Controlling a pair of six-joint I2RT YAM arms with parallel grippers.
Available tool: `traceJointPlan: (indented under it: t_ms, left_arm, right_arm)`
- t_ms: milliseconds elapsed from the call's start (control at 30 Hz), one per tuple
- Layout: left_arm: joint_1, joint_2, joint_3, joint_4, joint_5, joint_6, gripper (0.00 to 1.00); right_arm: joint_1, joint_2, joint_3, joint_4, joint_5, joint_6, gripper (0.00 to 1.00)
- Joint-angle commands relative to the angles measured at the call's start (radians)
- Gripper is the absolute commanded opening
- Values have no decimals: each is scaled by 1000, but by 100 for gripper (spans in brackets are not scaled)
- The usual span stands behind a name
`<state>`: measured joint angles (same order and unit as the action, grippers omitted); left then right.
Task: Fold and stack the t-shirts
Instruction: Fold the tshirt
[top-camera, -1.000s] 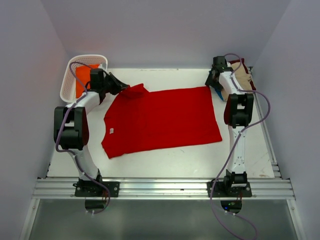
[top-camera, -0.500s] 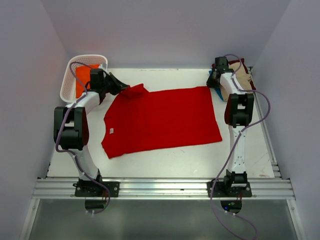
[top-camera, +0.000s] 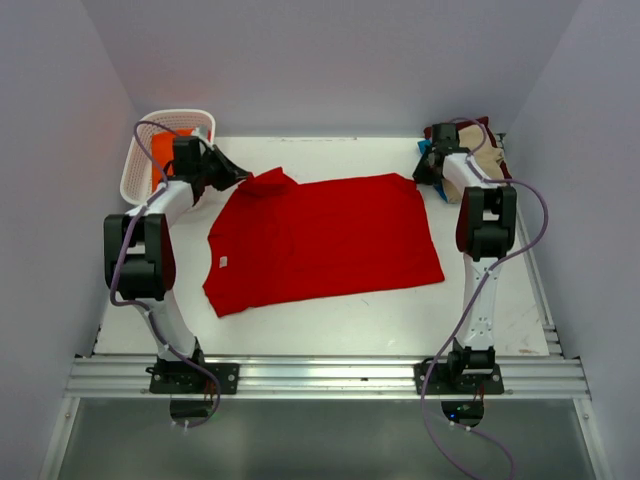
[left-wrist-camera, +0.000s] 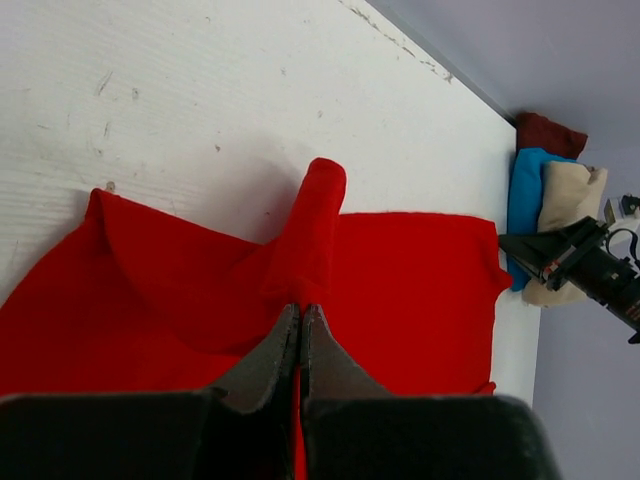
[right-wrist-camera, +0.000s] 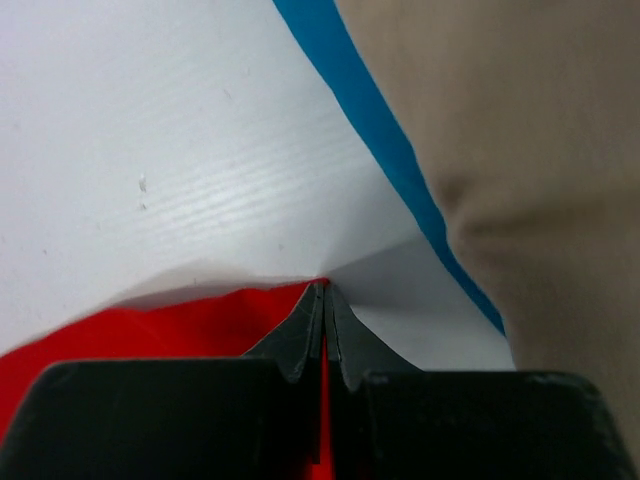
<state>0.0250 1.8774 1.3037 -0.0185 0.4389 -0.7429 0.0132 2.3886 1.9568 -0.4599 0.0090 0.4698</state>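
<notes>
Plainly, pale walls (top-camera: 330, 60) enclose the scuffed white table (top-camera: 330, 320) — left tool (left-wrist-camera: 300, 312) and right tool (right-wrist-camera: 322, 295) each clamp the red t-shirt (top-camera: 320, 240).

Plain pale lilac walls (top-camera: 330, 60) enclosed a scuffed white worktop (top-camera: 330, 325) under soft, even light. An aluminium rail (top-camera: 330, 378) edged its near side, with perhaps a grey floor (top-camera: 330, 440) below.
</notes>
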Motion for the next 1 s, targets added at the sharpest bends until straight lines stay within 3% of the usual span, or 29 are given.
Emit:
traceJointPlan:
  t_ms: [0,133,467,967]
  left_arm:
    - [12,-75,42,-41,-11,60,0]
    - [15,-99,29,-66,-11,76,0]
    - [13,-219,-78,-92,-5,99,0]
    - [13,-509,-326,-302,-85,157,0]
  right_arm:
    - [4,-141,-87,24,29,-14,0]
    - [2,-250,-209,87,32,-16,0]
    - [2,-402,-321,141,36,-34,0]
    - [2,-689,-659,86,80,-37,0]
